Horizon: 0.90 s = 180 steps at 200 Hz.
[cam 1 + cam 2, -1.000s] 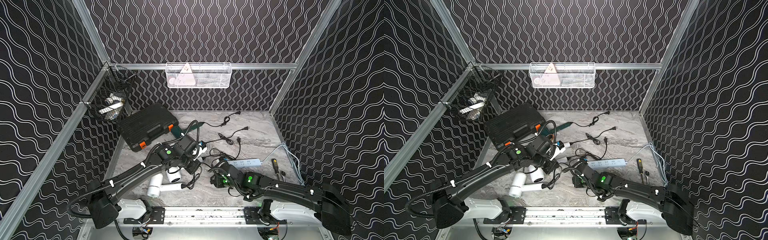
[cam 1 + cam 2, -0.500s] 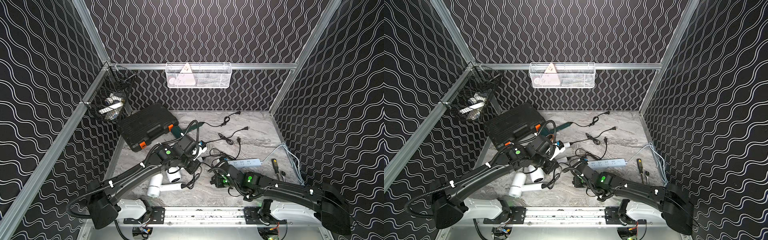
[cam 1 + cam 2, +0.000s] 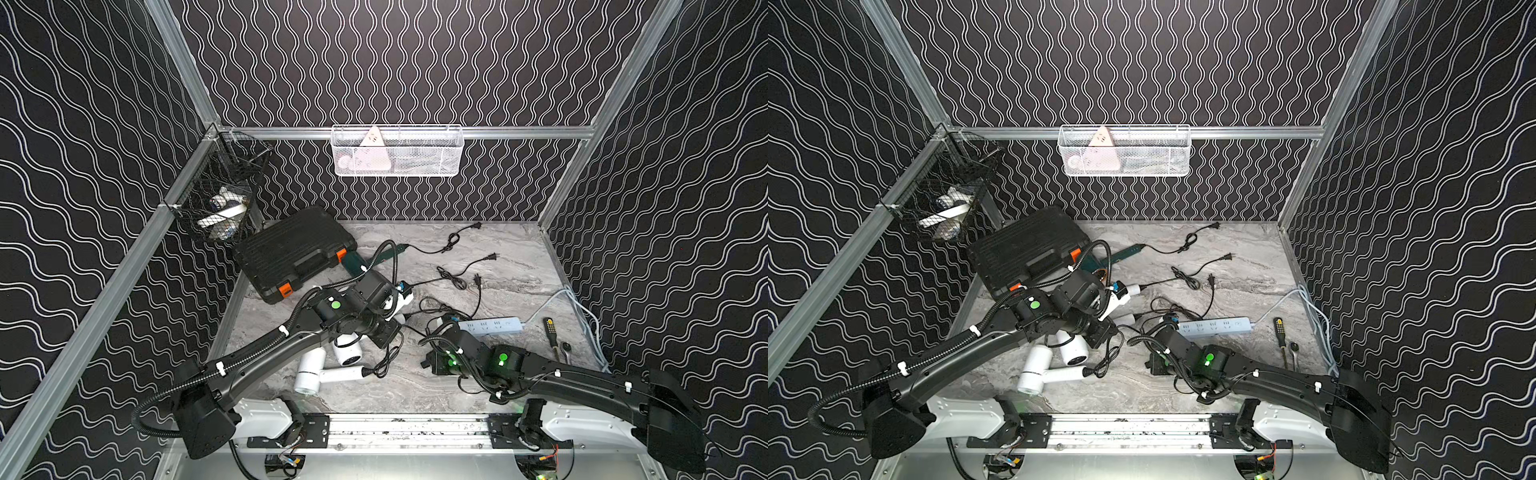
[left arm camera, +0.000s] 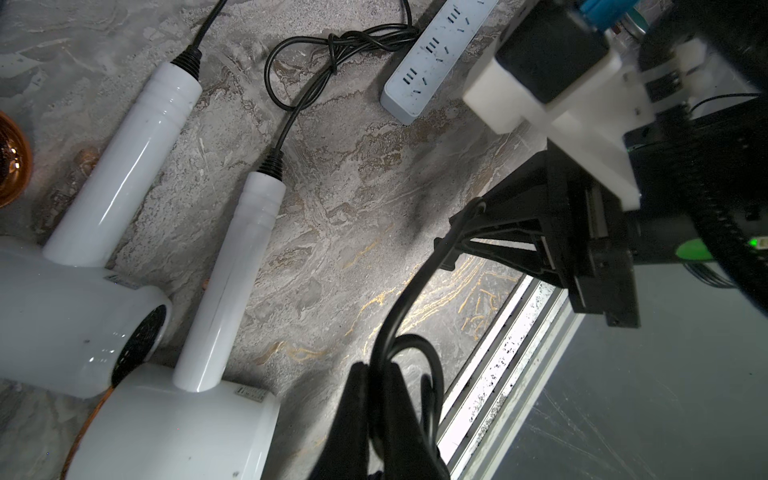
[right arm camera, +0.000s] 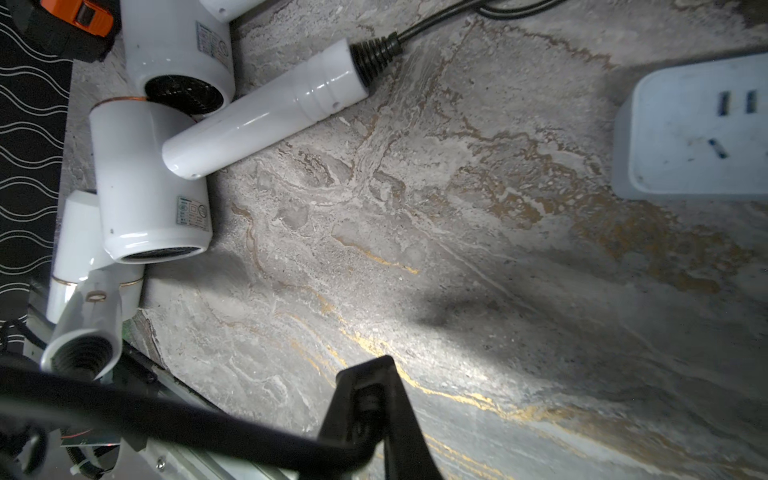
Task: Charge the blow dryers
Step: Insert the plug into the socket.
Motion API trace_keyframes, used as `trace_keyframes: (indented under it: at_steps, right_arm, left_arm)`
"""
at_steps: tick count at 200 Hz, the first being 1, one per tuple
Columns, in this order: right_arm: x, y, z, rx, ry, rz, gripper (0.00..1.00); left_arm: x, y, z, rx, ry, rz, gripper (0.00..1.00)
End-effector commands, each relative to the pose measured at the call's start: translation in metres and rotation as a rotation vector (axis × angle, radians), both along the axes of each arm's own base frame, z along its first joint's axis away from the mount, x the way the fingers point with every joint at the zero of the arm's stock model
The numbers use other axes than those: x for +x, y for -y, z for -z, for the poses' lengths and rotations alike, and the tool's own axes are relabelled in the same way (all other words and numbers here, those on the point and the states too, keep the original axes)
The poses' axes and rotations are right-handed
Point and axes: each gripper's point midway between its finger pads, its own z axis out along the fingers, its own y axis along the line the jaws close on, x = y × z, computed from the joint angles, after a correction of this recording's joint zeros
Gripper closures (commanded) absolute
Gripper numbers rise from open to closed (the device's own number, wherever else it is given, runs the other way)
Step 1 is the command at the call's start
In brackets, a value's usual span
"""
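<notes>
3 white blow dryers point(image 3: 309, 370) lie lower centre on the desk point(image 3: 519, 266). Left jaws and right jaws both clamp 1 black cord point(image 4: 399, 307) strung between them. The power strip point(image 3: 494, 325) lies just upper right of the right jaws.

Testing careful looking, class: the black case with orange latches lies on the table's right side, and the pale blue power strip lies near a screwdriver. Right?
No: both top views show the black case on the left side of the table. The power strip does lie near the screwdriver.
</notes>
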Motion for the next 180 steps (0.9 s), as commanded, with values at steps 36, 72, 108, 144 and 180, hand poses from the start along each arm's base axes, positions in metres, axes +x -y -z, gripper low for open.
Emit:
trace_keyframes:
  at_steps: [36, 72, 108, 144, 180]
  right_arm:
    - [0.012, 0.022, -0.013, -0.189, 0.038, 0.043, 1.00]
    - [0.031, 0.034, -0.040, -0.368, 0.107, 0.038, 1.00]
    - [0.058, 0.046, -0.052, -0.469, 0.114, 0.067, 1.00]
    - [0.082, 0.061, -0.049, -0.439, 0.089, 0.130, 1.00]
    - [0.097, 0.070, -0.042, -0.408, 0.079, 0.144, 1.00]
  left_arm:
    - [0.002, -0.004, 0.005, 0.020, 0.008, -0.014, 0.69]
    - [0.002, -0.007, 0.004, 0.020, 0.011, -0.029, 0.48]
    - [-0.002, -0.010, -0.008, -0.007, 0.010, -0.054, 0.44]
    - [-0.010, -0.014, -0.007, -0.029, -0.015, -0.079, 0.44]
    - [-0.011, -0.014, 0.008, -0.012, -0.036, -0.080, 0.44]
